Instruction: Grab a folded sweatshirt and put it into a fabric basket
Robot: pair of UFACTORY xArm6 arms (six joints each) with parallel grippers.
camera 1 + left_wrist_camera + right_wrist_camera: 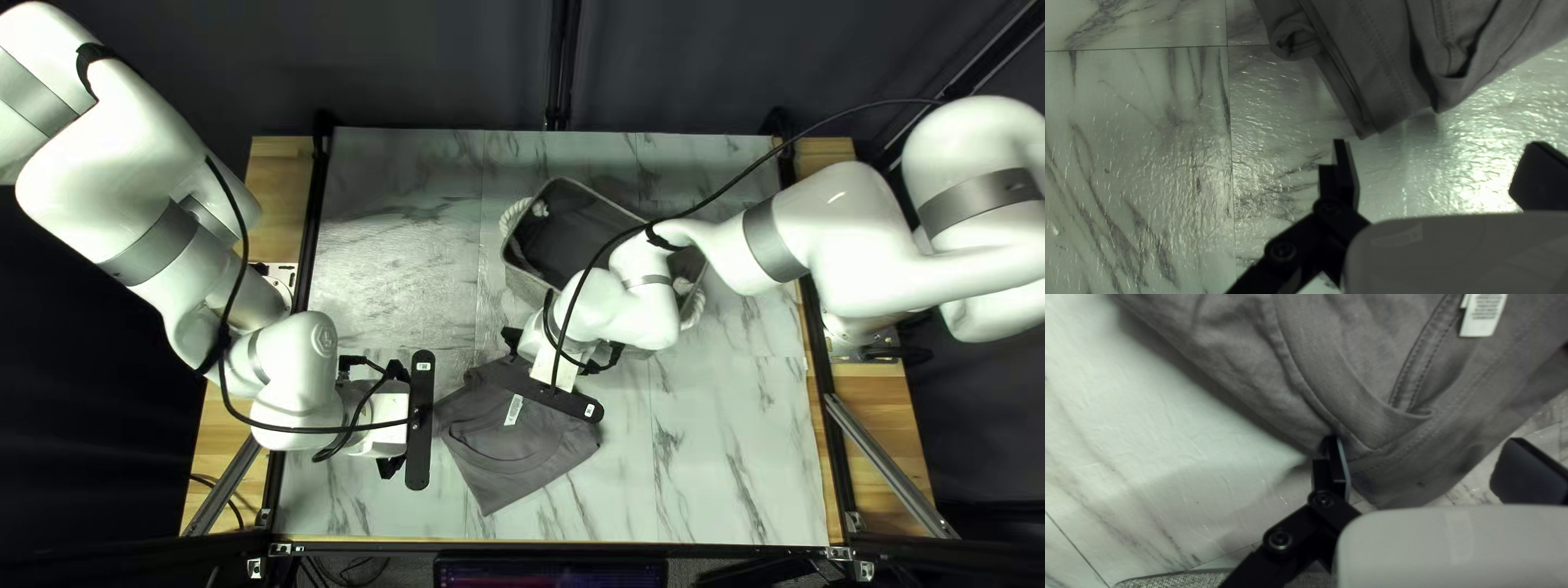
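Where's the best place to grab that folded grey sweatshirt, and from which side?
Probably by two edges at once: my right gripper from the basket side, my left gripper from its own arm's side. The sweatshirt lies flat and wide, with layers stacked at its edge, so pinch them together. The loose neckline might pull the folds open.

Dark curtain [435, 65] behind — pale marbled tabletop [740, 457] with wooden edges [887, 436], light glinting
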